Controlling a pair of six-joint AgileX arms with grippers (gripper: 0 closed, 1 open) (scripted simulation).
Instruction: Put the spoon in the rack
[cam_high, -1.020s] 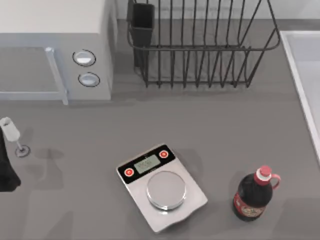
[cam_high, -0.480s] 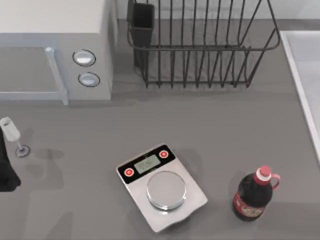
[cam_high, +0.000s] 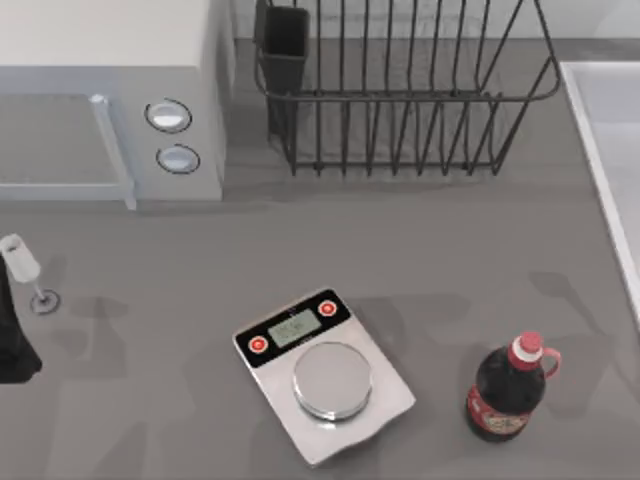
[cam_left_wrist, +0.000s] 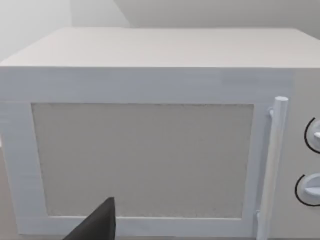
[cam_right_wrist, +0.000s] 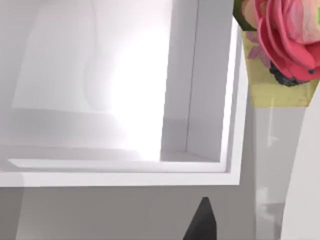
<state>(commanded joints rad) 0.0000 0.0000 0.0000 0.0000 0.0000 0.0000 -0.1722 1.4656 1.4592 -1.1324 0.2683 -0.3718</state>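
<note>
The wine glass (cam_high: 28, 275), as I judge it, lies at the left edge of the surface beside my left gripper (cam_high: 12, 330); open or closed, I cannot tell. Moving from there to the far rack (cam_high: 400, 95), I could hit the microwave (cam_high: 110, 100) between them.

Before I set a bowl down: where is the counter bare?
Bare: the wide strip between the microwave and rack behind and the scale in front. Tighter: between scale and bottle. Crowded: the left edge, with the wine glass and left arm.
</note>
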